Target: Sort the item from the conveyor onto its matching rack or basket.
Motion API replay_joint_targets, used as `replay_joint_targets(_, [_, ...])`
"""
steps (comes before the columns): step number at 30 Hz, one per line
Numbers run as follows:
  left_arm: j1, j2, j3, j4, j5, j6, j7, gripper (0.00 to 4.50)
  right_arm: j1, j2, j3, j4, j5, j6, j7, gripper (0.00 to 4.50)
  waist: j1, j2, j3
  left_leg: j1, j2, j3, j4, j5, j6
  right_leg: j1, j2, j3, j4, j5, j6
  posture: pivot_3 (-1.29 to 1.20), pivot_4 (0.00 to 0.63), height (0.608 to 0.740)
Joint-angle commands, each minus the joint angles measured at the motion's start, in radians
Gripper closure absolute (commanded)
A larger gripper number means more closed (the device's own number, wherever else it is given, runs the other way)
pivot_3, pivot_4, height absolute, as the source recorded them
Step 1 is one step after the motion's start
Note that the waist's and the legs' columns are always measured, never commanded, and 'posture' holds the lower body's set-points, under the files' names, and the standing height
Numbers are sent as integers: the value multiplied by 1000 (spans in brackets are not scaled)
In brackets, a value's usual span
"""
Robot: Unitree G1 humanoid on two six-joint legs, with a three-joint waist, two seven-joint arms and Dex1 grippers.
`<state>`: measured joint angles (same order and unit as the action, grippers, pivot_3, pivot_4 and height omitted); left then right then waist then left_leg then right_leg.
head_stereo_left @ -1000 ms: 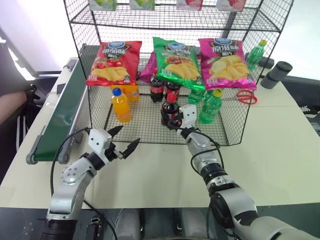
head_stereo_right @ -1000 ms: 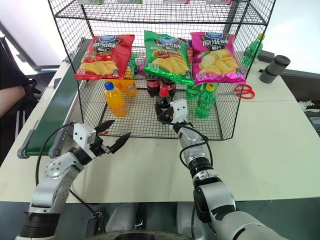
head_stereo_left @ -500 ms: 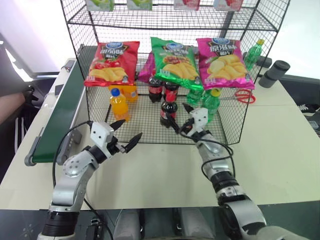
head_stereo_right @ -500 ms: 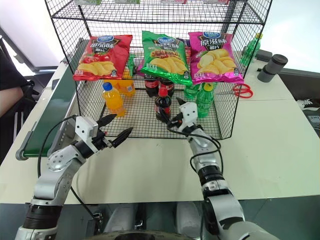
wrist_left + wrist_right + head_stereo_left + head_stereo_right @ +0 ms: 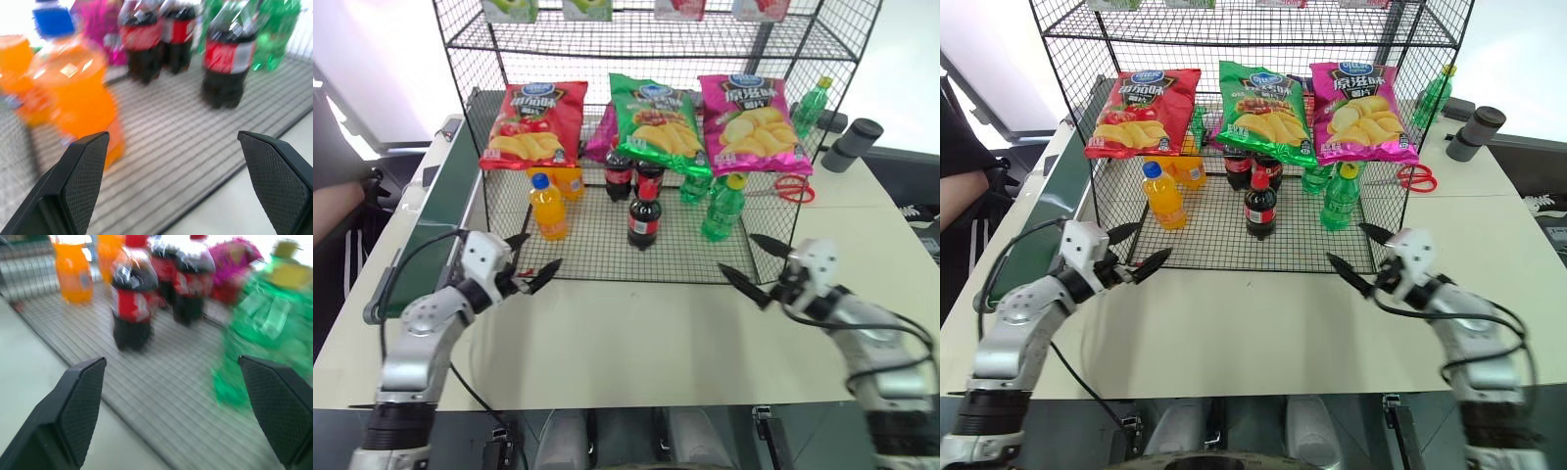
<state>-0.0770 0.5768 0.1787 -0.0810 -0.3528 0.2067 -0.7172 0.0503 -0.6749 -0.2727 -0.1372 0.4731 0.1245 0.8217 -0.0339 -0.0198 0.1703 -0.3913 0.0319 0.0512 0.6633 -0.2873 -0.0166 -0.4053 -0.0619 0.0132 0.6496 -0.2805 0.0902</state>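
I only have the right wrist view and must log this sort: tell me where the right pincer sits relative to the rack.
Observer: The right pincer hangs open over the table, just outside the rack, near its front right corner, holding nothing.
Operator: Report the left pincer.
Observer: The left pincer is open too, by the rack's front left corner, next to the conveyor.
Operator: Say what hangs above the cola bottle.
Observer: A green crisp bag hangs on the rack's front, above the cola bottle, which stands upright on the grid floor.
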Motion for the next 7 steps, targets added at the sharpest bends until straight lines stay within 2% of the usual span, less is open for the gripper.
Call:
replay_joint_targets(1, [4,27,35,9,-20,-22,-40,0,45,-35,-76,-87,63,46,28,23,0,0,0,0,0,0,0,0,0,0,0,0,0,0,0,0,150,740])
replay_joint_targets(7, [20,41,48,24,-27,-37,-81,0,71,-43,-112,-123,77,79,30,23,8,0,0,0,0,0,0,0,0,0,0,0,0,0,0,0,150,740])
